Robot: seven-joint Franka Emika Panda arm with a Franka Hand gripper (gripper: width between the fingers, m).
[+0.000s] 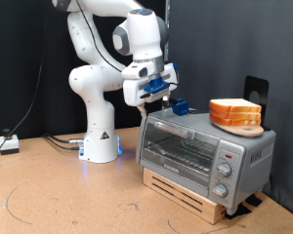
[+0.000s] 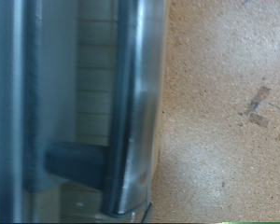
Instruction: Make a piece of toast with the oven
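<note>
The tool (image 1: 156,100) hangs just above the oven (image 1: 205,151) at its top corner on the exterior view's left, with a small blue block (image 1: 180,106) just beside it on the oven roof. A stack of bread slices (image 1: 235,114) fills the roof's other end. The glass door (image 1: 182,148) stands shut, its silver bar handle (image 2: 131,103) across the front. The counter (image 1: 59,195) lies open towards the exterior view's left and bottom; the robot base (image 1: 100,141) stands near the oven.
</note>
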